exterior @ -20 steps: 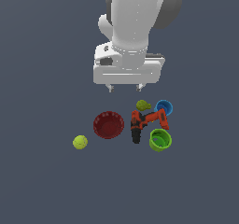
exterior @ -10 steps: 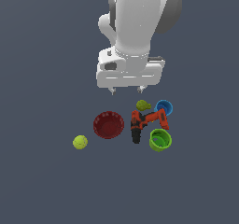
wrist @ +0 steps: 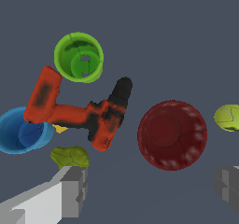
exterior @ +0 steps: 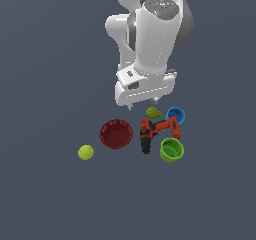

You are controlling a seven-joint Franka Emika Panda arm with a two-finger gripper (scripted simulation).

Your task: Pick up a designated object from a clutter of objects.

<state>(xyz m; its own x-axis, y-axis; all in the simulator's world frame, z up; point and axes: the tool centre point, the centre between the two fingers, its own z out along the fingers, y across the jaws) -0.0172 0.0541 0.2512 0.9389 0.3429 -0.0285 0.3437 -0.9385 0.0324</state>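
Observation:
The designated object, a small olive-green lump [exterior: 152, 113], lies on the floor between the blue cup [exterior: 175, 115] and the orange-and-black drill [exterior: 158, 130]. In the wrist view the lump [wrist: 70, 157] sits just beyond one grey finger [wrist: 70, 190]. My gripper [exterior: 143, 104] hangs open and empty above the floor, close beside the lump on the exterior view's left. In the wrist view the gripper [wrist: 149, 186] has its jaws wide apart, with the other finger [wrist: 228, 183] at the frame's edge.
The rest of the clutter is a dark red bowl [exterior: 116, 133] [wrist: 172, 134], a green cup [exterior: 171, 149] [wrist: 78, 56] and a yellow-green ball [exterior: 86, 152] [wrist: 228, 117]. The blue cup [wrist: 21, 129] touches the drill's [wrist: 79, 113] base. The floor is plain dark grey.
The gripper has come down and shifted slightly toward the exterior view's right, nearer the lump. The objects have not moved.

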